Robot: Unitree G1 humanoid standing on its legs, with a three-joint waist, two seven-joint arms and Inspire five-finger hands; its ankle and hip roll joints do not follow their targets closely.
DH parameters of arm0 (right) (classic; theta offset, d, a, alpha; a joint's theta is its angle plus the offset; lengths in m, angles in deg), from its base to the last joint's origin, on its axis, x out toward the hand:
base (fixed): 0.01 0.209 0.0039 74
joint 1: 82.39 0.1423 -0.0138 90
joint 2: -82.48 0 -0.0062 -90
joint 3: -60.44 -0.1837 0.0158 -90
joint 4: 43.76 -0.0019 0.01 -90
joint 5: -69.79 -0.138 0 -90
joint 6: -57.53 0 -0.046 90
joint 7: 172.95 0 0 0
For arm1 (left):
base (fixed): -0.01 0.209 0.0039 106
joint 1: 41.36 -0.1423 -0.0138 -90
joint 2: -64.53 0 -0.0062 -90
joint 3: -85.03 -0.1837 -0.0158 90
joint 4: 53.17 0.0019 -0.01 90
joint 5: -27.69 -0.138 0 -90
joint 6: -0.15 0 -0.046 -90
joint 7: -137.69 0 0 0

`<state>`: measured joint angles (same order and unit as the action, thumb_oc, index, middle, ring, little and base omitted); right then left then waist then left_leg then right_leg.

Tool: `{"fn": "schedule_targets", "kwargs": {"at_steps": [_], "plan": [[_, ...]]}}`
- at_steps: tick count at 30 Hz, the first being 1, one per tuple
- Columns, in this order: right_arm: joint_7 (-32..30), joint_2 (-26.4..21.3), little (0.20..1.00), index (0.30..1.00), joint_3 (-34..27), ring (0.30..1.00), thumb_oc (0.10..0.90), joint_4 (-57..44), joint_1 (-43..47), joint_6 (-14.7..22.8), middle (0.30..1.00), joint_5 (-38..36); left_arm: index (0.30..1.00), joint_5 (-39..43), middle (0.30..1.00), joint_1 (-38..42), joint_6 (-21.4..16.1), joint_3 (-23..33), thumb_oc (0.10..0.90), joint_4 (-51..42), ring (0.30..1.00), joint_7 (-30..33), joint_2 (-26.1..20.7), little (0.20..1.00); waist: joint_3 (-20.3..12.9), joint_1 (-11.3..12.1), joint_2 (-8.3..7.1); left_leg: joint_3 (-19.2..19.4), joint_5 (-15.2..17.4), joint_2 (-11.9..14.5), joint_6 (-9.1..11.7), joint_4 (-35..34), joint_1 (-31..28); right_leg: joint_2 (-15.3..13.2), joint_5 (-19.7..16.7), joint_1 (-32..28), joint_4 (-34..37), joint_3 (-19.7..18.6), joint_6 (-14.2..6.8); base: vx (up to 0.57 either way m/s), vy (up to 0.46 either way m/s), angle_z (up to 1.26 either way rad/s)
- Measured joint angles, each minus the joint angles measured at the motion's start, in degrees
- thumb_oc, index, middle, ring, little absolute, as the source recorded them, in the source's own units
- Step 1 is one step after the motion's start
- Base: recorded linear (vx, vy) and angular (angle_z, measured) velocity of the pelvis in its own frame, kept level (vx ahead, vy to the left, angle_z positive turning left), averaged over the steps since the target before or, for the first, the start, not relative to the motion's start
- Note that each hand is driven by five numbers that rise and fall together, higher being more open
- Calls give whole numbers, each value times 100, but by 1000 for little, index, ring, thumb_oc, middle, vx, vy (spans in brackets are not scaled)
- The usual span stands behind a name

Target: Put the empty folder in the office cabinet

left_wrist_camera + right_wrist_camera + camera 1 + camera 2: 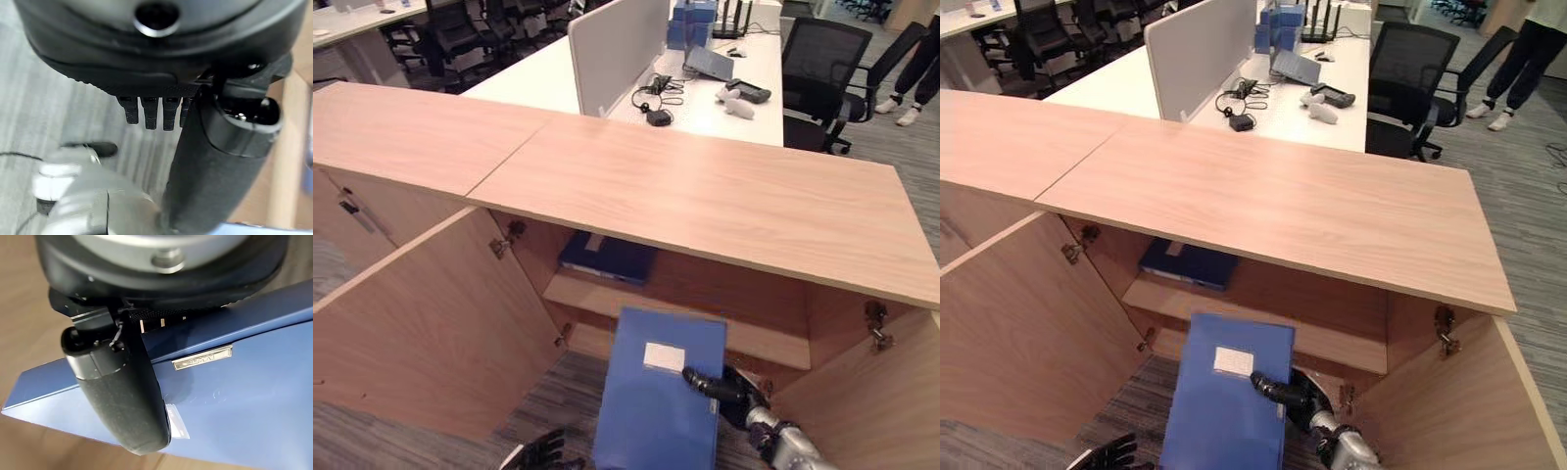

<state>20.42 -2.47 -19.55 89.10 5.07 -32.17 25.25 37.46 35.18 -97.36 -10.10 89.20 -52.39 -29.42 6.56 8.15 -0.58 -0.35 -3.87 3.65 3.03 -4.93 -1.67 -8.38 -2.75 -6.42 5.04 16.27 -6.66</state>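
Note:
A blue folder point(656, 411) with a white label stands nearly upright in front of the open office cabinet point(705, 196), below its shelf. My right hand point(724, 389) is shut on the folder's right edge. In the right wrist view its thumb point(117, 391) lies across the blue cover point(234, 396), and the fingers are behind it. My left hand point(543, 452) hangs low beside the folder's lower left corner, fingers relaxed and holding nothing. The left wrist view shows its thumb point(210, 171) over the carpet.
A dark blue folder point(607, 257) lies flat on the cabinet shelf point(705, 328). Both cabinet doors stand open, left point(431, 323) and right point(871, 411). Behind is a white desk point(724, 108) with a divider, cables and devices, a black chair point(822, 69), and a person's legs point(911, 69).

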Motion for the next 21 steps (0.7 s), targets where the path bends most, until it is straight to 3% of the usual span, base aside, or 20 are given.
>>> {"fn": "schedule_targets", "kwargs": {"at_steps": [6,8,10,14,21], "plan": [[-660,288,300,300,-502,300,400,529,316,331,300,-980,900,-212,900,206,-54,-437,800,111,900,465,64,900,73,19,214,-57,-156,13,19,2,380,28,-57,368,1,28,-4,-76,-2,5],[-997,308,300,300,-925,300,400,535,744,753,300,-1589,900,-385,900,411,-59,-688,800,99,900,587,81,900,198,1,419,-92,-245,7,15,2,584,27,-154,545,0,71,37,-115,16,7],[-1186,310,300,300,-1157,300,400,730,1255,1026,300,-1921,900,-398,900,529,-130,-953,800,50,900,695,44,900,301,1,497,-107,-298,22,27,1,706,46,-165,705,-2,55,12,-99,22,1],[-1673,-20,300,300,-1781,300,400,1176,2677,1546,300,-2481,900,-443,900,823,-168,-1167,800,-125,900,734,51,900,671,77,768,-151,-452,27,28,2,1071,57,-296,1028,-6,78,18,-74,17,5],[-2158,-789,300,300,-2861,300,400,1668,4591,2186,300,-3510,900,-367,900,1074,-172,-1611,800,-303,900,730,30,900,1049,414,1024,-277,-538,-52,2,28,1412,-12,-349,1315,-6,176,42,-8,0,9]]}}
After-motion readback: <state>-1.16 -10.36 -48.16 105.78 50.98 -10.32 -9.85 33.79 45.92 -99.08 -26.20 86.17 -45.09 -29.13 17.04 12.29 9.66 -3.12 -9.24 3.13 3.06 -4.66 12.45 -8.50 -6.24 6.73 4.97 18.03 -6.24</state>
